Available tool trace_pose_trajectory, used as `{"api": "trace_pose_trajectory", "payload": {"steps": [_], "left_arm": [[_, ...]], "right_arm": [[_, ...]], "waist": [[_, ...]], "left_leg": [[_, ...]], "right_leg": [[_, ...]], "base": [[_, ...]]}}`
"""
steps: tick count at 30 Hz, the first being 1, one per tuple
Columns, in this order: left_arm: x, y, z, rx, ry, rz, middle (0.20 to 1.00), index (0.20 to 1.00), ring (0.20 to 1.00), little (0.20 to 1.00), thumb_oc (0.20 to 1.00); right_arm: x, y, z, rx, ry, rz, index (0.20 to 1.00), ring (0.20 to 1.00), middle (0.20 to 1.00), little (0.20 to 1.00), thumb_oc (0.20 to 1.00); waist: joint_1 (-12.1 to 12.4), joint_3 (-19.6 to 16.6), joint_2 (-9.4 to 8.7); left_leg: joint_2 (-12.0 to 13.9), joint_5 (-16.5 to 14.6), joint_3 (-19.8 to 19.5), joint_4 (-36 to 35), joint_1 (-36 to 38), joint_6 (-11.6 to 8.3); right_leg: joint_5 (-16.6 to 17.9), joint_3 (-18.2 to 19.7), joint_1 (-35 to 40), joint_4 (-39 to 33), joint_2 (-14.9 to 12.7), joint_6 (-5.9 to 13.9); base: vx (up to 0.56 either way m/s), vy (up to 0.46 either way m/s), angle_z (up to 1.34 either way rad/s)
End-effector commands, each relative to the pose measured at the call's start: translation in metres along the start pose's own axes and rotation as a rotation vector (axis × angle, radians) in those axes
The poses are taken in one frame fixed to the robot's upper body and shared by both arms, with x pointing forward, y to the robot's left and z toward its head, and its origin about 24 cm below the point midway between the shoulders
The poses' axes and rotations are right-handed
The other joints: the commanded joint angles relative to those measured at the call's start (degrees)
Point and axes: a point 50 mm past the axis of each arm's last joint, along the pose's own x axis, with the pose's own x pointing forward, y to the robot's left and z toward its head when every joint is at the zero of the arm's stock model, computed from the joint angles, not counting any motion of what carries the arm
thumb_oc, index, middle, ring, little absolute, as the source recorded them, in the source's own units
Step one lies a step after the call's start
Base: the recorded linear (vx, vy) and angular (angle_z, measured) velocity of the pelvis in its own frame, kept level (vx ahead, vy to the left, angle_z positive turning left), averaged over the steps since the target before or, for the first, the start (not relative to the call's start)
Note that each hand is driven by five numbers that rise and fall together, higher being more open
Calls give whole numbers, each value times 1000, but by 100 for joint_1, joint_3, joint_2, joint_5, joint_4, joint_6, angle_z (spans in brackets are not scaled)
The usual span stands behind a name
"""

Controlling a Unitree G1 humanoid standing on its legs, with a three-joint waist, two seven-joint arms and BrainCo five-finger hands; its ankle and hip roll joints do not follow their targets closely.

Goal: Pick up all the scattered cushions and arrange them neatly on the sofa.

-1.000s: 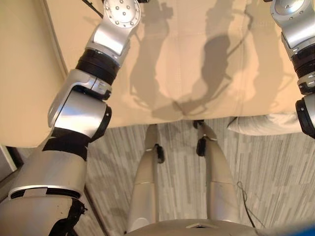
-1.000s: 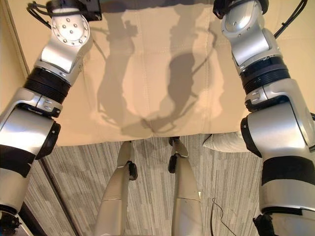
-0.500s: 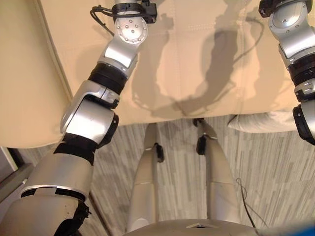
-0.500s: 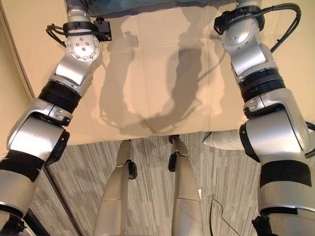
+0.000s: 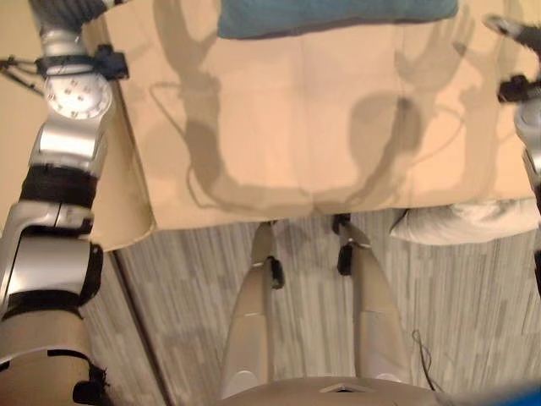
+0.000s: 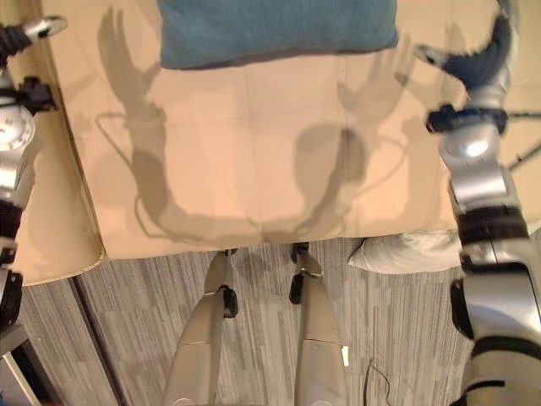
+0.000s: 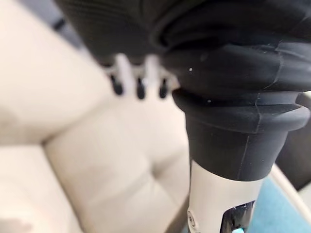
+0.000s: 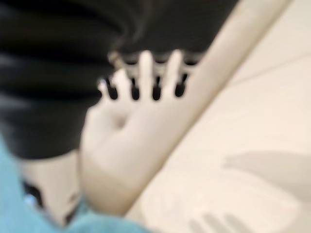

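Both hands are up over the sofa seat right now and neither is holding anything. My left hand has its fingers straight and relaxed over the cream upholstery; my right hand looks the same, fingers straight and fanned a little, hovering over the seat.

The blue cushion already sits on the seat toward the backrest, lying between the two hands, long side running across from one to the other. Looks done to me, maybe needs a nudge to square it.

What matters for the next move is the white cushion. It's on the floor, tucked right against the front edge of the sofa, below and behind my right hand, back toward the robot. Its long axis runs along the sofa front. The right hand is clearly the nearer one; the left is well apart, on the far side of the seat.

I'd guess the right arm has to drop down past the seat edge. Floor is grey striped planks, and the seat has plenty of bare room beside the blue one.
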Motion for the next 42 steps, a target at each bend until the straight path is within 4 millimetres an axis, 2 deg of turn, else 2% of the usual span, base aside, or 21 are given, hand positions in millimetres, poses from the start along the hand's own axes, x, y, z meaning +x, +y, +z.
{"api": "trace_pose_trajectory", "payload": {"steps": [1, 2, 4, 5, 6, 8, 9, 10, 11, 12, 14, 15, 18, 23, 26, 28, 29, 33, 36, 40, 42], "left_arm": [[-19, -16, -2, -131, -33, -51, 1000, 1000, 1000, 1000, 1000], [-66, -19, -30, -213, 88, -105, 1000, 1000, 1000, 1000, 1000], [-102, -22, -50, -234, 199, -161, 1000, 1000, 1000, 1000, 1000], [-145, -17, -75, -178, 331, -239, 1000, 1000, 1000, 1000, 1000], [-215, -14, -109, -93, 582, -359, 1000, 1000, 1000, 1000, 1000], [-235, -11, -116, -82, 657, -378, 1000, 1000, 1000, 1000, 1000], [-288, -4, -132, -20, 849, -434, 1000, 1000, 1000, 1000, 1000], [-308, -1, -137, -5, 926, -455, 1000, 1000, 1000, 1000, 1000], [-307, -1, -137, -5, 925, -455, 1000, 1000, 1000, 1000, 1000], [-350, 3, -143, 61, 1066, -529, 1000, 1000, 1000, 1000, 1000], [-367, 4, -144, 89, 1124, -568, 1000, 1000, 1000, 1000, 1000], [-400, 4, -142, 114, 1233, -631, 1000, 1000, 1000, 1000, 1000], [-428, 4, -140, 117, 1338, -659, 1000, 1000, 1000, 1000, 1000], [-468, -1, -130, 106, 1485, -689, 1000, 1000, 1000, 1000, 1000], [-476, -3, -128, 95, 1517, -699, 1000, 1000, 1000, 1000, 1000], [-478, -7, -128, 97, 1522, -723, 1000, 1000, 1000, 1000, 1000], [-472, -12, -131, 104, 1505, -737, 1000, 1000, 1000, 1000, 1000], [-464, -13, -137, 132, 1479, -758, 1000, 1000, 1000, 1000, 1000], [-449, -15, -143, 155, 1439, -767, 1000, 1000, 1000, 1000, 1000], [-461, -11, -141, 172, 1489, -820, 1000, 1000, 1000, 1000, 1000], [-463, -10, -141, 169, 1500, -817, 1000, 1000, 1000, 1000, 1000]], "right_arm": [[-17, 2, -13, 47, -2, 38, 1000, 1000, 1000, 1000, 1000], [-70, 9, -57, 29, 142, 151, 1000, 1000, 1000, 1000, 1000], [-108, 16, -81, 18, 243, 245, 1000, 1000, 1000, 1000, 1000], [-150, 17, -104, 17, 358, 330, 1000, 1000, 1000, 1000, 1000], [-216, 24, -129, 23, 540, 477, 1000, 1000, 1000, 1000, 1000], [-234, 31, -130, 32, 573, 535, 1000, 1000, 1000, 1000, 1000], [-270, 31, -136, 35, 663, 610, 1000, 1000, 1000, 1000, 1000], [-281, 32, -137, 38, 687, 643, 1000, 1000, 1000, 1000, 1000], [-281, 32, -137, 38, 687, 643, 1000, 1000, 1000, 1000, 1000], [-309, 28, -143, 38, 774, 682, 1000, 1000, 1000, 1000, 1000], [-318, 27, -145, 44, 810, 689, 1000, 1000, 1000, 1000, 1000], [-336, 26, -148, 42, 870, 706, 1000, 1000, 1000, 1000, 1000], [-350, 25, -152, 34, 927, 721, 1000, 1000, 1000, 1000, 1000], [-382, 22, -166, -80, 1073, 833, 1000, 1000, 1000, 1000, 1000], [-386, 23, -168, -107, 1094, 866, 1000, 1000, 1000, 1000, 1000], [-392, 25, -169, -145, 1104, 907, 1000, 1000, 1000, 1000, 1000], [-398, 30, -170, -159, 1124, 916, 1000, 1000, 1000, 1000, 1000], [-403, 41, -167, -145, 1148, 924, 1000, 1000, 1000, 1000, 1000], [-405, 50, -164, -113, 1167, 916, 1000, 1000, 1000, 1000, 1000], [-429, 39, -167, -159, 1263, 953, 1000, 1000, 1000, 1000, 1000], [-434, 36, -167, -163, 1285, 947, 1000, 1000, 1000, 1000, 1000]], "waist": [[-31, -623, -188], [-116, -633, -219], [-175, -625, -256], [-263, -624, -281], [-357, -653, -317], [-402, -654, -314], [-465, -686, -310], [-487, -688, -315], [-488, -691, -315], [-547, -761, -316], [-566, -793, -310], [-593, -891, -337], [-597, -895, -442], [-487, -1075, -549], [-473, -1131, -502], [-523, -1125, -455], [-589, -1090, -532], [-592, -1022, -715], [-529, -879, -744], [-250, -974, -586], [-171, -1052, -568]], "left_leg": [[394, -484, 367, 25, 630, -883], [376, -578, 427, 25, 1160, -887], [370, -638, 450, 25, 1615, -880], [376, -702, 498, 25, 2094, -863], [421, -763, 607, 25, 2847, -829], [454, -785, 620, 25, 3073, -811], [519, -820, 720, 25, 3508, -780], [543, -820, 734, 25, 3691, -749], [543, -809, 733, 25, 3680, -747], [572, -854, 814, 25, 4016, -733], [591, -855, 845, 25, 4144, -713], [583, -842, 922, 35, 4357, -689], [484, -1235, 890, 654, 4467, -554], [-317, -2169, 35, 2258, 4768, -374], [-563, -2249, -232, 2198, 4960, -308], [-673, -2590, -299, 1726, 5253, -137], [-806, -2760, -272, 1446, 5300, 13], [-929, -2735, -175, 1062, 5252, 139], [-766, -2450, -5, 891, 5006, 222], [-481, -2109, 427, 607, 4899, 332], [-412, -2065, 606, 598, 4845, 324]], "right_leg": [[1503, -154, 1236, -2728, 129, 751], [1432, -283, 1736, -2703, 114, 731], [1365, -351, 2220, -2683, 101, 699], [1269, -388, 2665, -2616, 106, 663], [1065, -406, 3398, -2483, 144, 597], [1002, -405, 3577, -2392, 153, 568], [785, -335, 3943, -2193, 213, 530], [692, -298, 4102, -2096, 244, 486], [706, -299, 4096, -2105, 246, 483], [546, -201, 4424, -2025, 312, 436], [495, -160, 4557, -2045, 342, 406], [418, -87, 4826, -2123, 391, 355], [436, -17, 5051, -2199, 337, 311], [624, 289, 5149, -2182, 308, 296], [711, 465, 5049, -2103, 357, 343], [828, 593, 4916, -2030, 373, 462], [1245, 766, 4625, -2039, 304, 704], [1884, 892, 4209, -2259, 253, 1045], [1602, 493, 3964, -2036, 194, 1045], [506, -42, 4594, -894, 163, 515], [392, -240, 4787, -787, 82, 503]], "base": [[-21, -54, 1], [-28, -59, 1], [-31, -43, 18], [-33, -18, 32], [-26, -16, 27], [-29, -9, 6], [-33, -14, 2], [-31, -14, 3], [-38, -42, -12], [-55, -35, -16], [-50, -36, -9], [-27, -30, -9], [-92, -36, -16], [-165, 39, -32], [-137, 144, -47], [-264, 217, -61], [-285, 191, -59], [-351, 112, -47], [-423, 81, -94], [-276, 62, -78], [-186, -18, -104]]}}
